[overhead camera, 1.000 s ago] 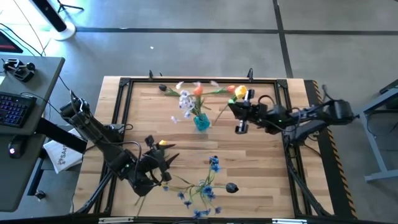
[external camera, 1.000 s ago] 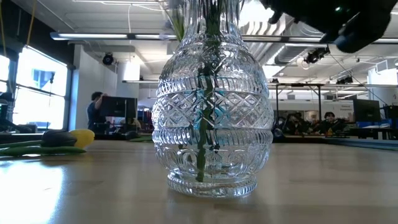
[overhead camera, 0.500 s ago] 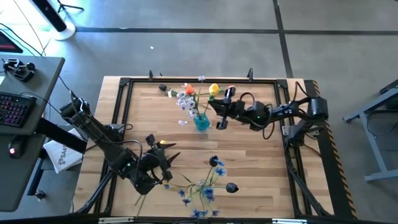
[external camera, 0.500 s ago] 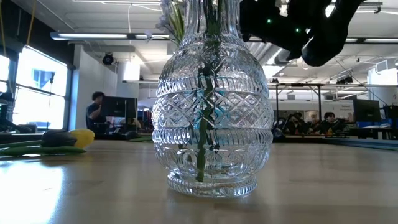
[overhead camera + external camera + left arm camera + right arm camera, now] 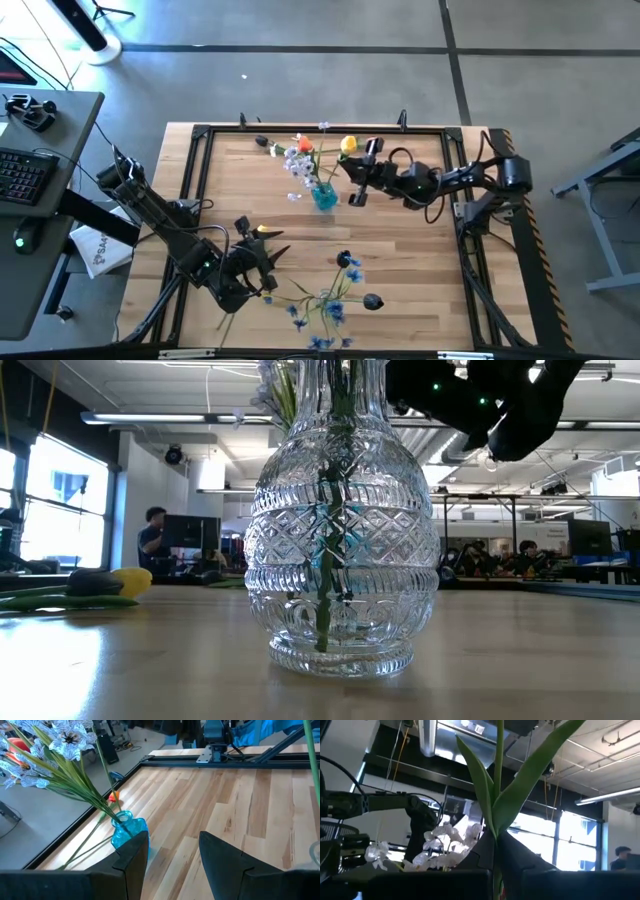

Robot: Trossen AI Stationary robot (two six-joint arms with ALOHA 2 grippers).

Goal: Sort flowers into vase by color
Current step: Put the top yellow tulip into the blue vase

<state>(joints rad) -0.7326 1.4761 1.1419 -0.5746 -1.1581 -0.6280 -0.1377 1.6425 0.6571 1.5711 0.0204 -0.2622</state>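
A small blue vase [image 5: 323, 196] stands mid-table, holding a white blossom spray [image 5: 297, 165] and an orange tulip [image 5: 303, 146]. My right gripper [image 5: 350, 172] is just right of it, shut on a yellow tulip [image 5: 347, 145]. Its green stem and leaves fill the right wrist view [image 5: 498, 795]. My left gripper [image 5: 262, 262] waits open and empty at the near left, with another yellow tulip [image 5: 262, 230] lying beside it. Blue sprays [image 5: 322, 303] and a dark bud [image 5: 372, 300] are near the front edge. A clear cut-glass vase [image 5: 340, 520] holds a green stem. My right gripper pinches the yellow tulip's thin green stem [image 5: 495, 851] between its two fingers, just below where the leaves branch off. The fingers come tilted upward from the table's right and lie across the stem. The tulip is lifted clear, its head up beside the vase's flowers; its lower end is hidden.
A black metal frame [image 5: 200, 135] borders the wooden table. A dark bud [image 5: 260, 142] on a stem lies at the far left. In the low view a yellow tulip [image 5: 130, 580] and a dark bud [image 5: 95, 582] lie on the table left of the clear vase.
My right gripper has carried the yellow tulip toward the table's left edge, up to the blue vase, then nearly stopped. The white spray and orange tulip in the vase have drawn closer together.
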